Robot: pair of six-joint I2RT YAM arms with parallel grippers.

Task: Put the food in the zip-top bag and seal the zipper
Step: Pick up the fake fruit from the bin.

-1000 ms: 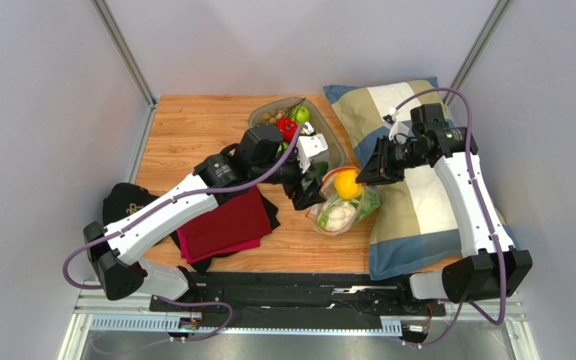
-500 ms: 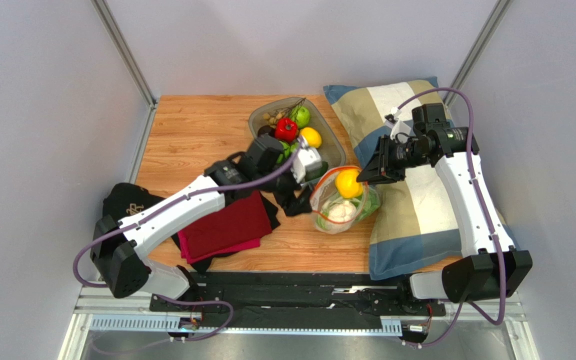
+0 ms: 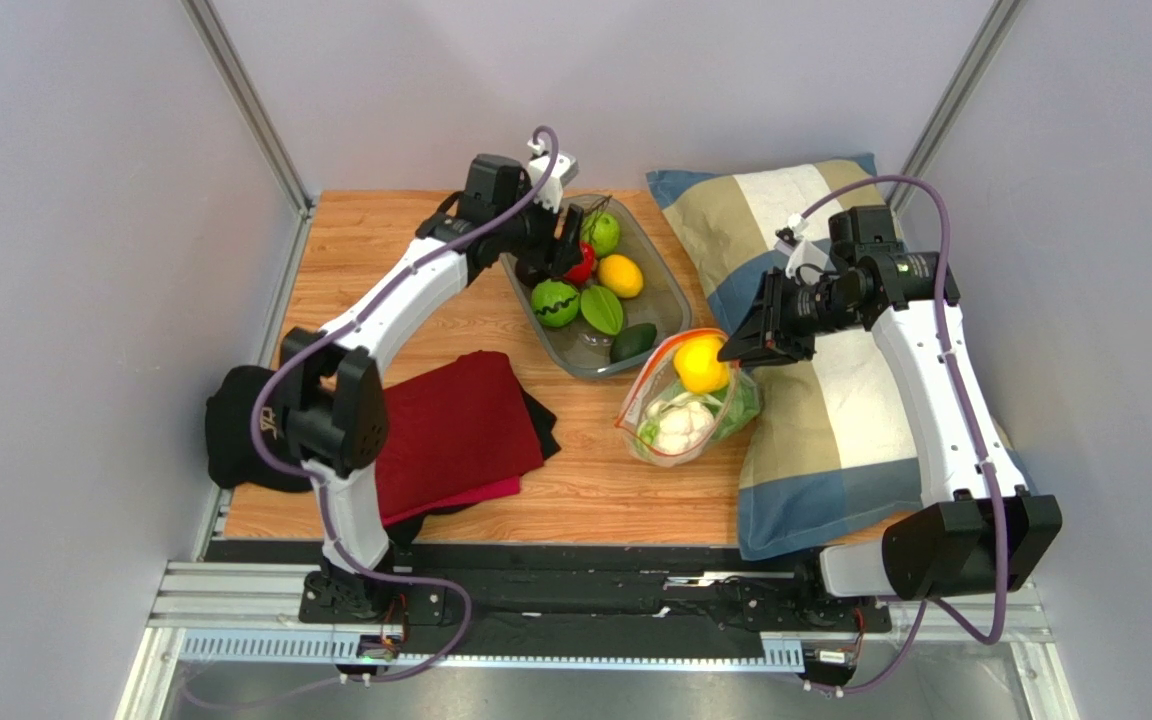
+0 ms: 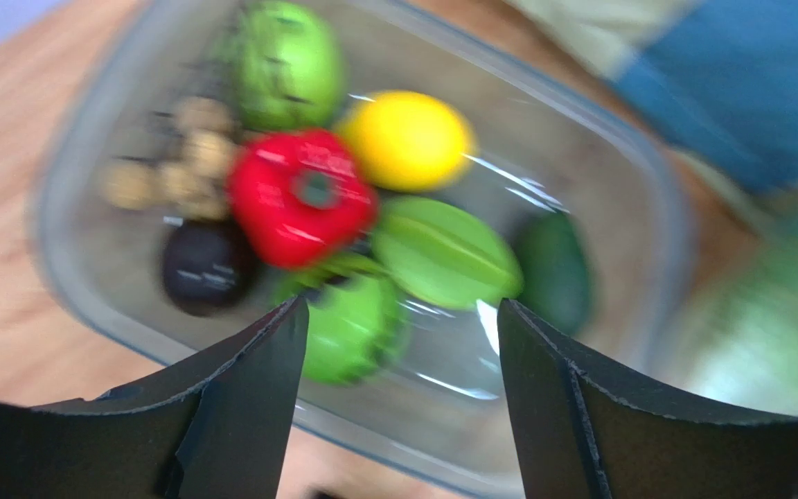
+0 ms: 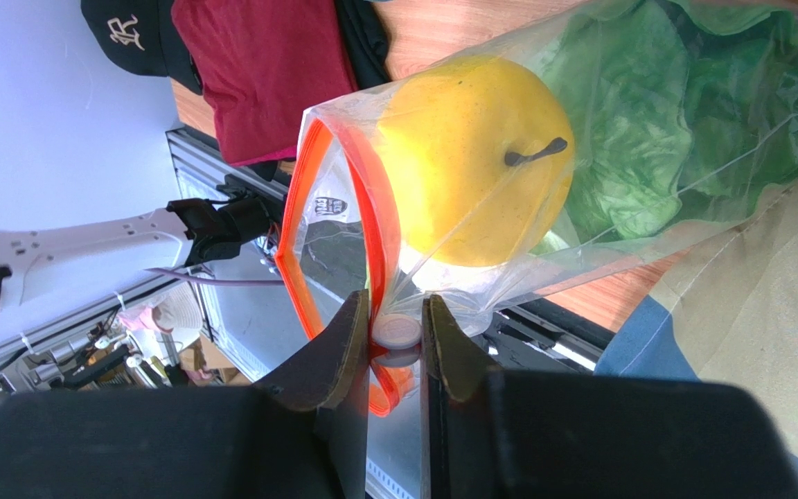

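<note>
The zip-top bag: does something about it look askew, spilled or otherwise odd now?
Nothing is spilled. The zip-top bag stands tilted, because the right gripper pinches it at the end of its zipper. The mouth gapes open, and the yellow fruit sits right at that opening, with the cabbage deeper inside.
</note>
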